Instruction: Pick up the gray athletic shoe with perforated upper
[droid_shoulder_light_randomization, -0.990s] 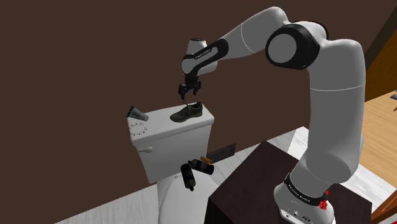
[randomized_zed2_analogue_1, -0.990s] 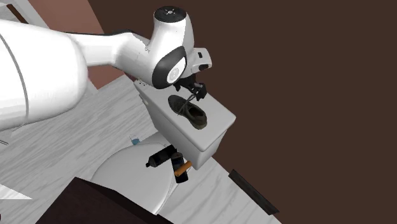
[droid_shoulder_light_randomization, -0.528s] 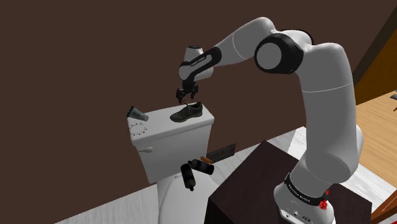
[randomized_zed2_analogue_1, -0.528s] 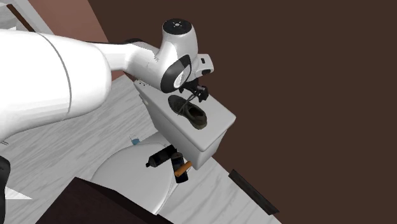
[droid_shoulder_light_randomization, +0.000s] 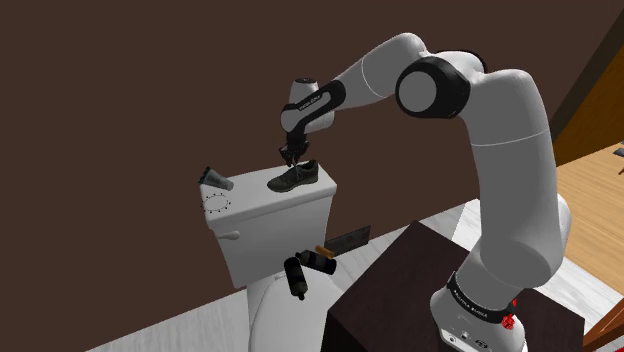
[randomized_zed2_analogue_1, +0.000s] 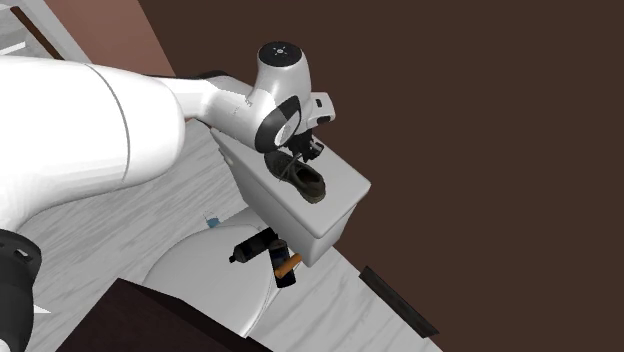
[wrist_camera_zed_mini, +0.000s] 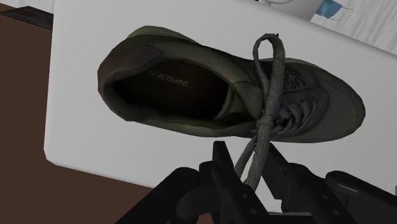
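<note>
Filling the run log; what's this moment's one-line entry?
stage: pre-grasp | gripper: open, over shoe, lace loop between fingers | shoe: resting on white tank lid, not lifted

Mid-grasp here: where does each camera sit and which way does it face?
Shoulder view: beside and behind the stand, facing the tank and brown wall; the whole arm and tool show.
Second exterior view: high beside the arm, looking down on the tank and floor; the arm looms large.
Wrist view: on the hand, looking down at the shoe; two fingers flank a lace.
Shared: both exterior views show the shoe on the tank, tool just above it.
</note>
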